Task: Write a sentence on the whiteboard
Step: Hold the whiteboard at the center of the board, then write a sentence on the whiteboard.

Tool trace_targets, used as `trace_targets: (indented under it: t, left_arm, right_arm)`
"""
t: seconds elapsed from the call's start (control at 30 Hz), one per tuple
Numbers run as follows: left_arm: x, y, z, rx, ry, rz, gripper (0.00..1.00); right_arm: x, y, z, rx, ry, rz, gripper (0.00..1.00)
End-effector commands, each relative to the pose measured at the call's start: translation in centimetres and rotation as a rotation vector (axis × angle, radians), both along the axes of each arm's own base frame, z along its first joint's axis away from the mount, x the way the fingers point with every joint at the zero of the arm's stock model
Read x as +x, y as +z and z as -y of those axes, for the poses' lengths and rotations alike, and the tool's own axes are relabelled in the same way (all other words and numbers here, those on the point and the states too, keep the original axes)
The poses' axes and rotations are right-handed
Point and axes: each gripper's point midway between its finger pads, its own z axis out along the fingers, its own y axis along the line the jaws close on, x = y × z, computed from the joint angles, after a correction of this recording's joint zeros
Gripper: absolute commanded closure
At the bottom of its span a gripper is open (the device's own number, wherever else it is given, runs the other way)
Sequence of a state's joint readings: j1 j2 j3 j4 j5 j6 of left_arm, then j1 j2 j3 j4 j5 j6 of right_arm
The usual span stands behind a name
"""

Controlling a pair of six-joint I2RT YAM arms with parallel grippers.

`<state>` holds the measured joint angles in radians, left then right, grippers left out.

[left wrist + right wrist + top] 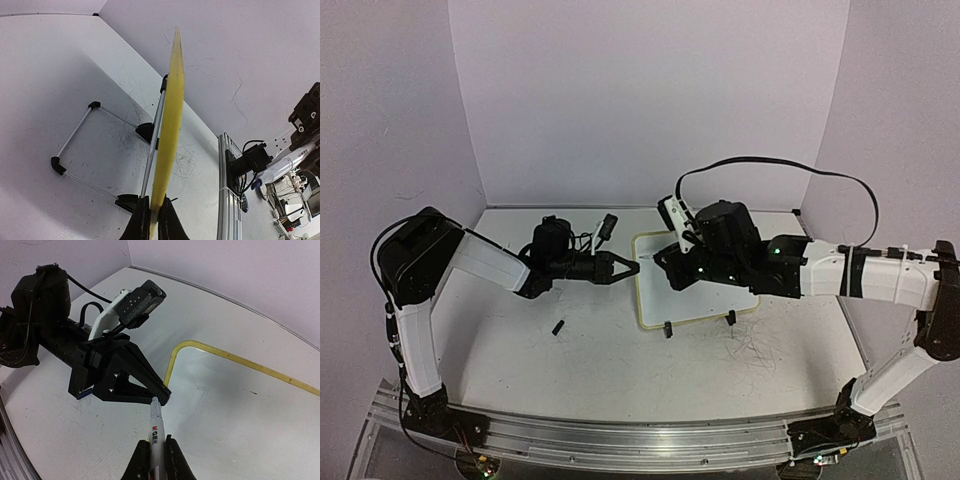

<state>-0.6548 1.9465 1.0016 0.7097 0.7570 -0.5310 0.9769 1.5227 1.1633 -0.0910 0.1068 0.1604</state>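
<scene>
Pale lilac walls close in a white, scuffed bench (520, 370). From above, the whiteboard (655, 300) lies just right of the middle, its long axis running left to right and two black clips (667, 329) on its near edge. The left end effector (628, 268) reaches in from the left and meets the board's left edge. The right arm's dark wrist hangs over the board's middle and hides much of the surface (so I cannot make out any sentence from up here). A small black piece (559, 326) lies alone on the bench near the left arm, well apart from the board.

From the left wrist, the board shows edge-on as a thin yellow blade running away from the fingers. They are clenched on its frame at the bottom of the picture. A wire stand (75, 150) with black feet juts out to one side.

From the right wrist, the right end effector (154, 462) is clenched on a marker (155, 432). The marker's long axis follows the fingers' line, and its tip ends just short of the left arm's black fingertips (161, 391) at the board's left edge. The white surface spreads ahead and to the right of the tip, bare but for a few faint specks. Whether the tip touches anything I cannot tell.

I judge the right arm to be the writer and the left the clamp. The coming move turns on carrying the tip rightward onto the white, then stroking along the board's length.
</scene>
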Motion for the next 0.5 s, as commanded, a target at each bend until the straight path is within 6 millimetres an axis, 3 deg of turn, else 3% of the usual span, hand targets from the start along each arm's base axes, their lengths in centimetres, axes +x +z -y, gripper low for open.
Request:
trace_targets:
  t: [0.0,0.47]
  left_arm:
    - [-0.02,1.61,0.48,-0.039,-0.013,0.021,1.00]
    - [-0.15,1.68,0.52,-0.038,-0.008,0.018,1.00]
  right_arm:
    - [0.59,1.92,0.08,0.019,-0.031,0.053,1.00]
    - [0.78,1.44,-0.47,0.026,-0.029,0.052,1.00]
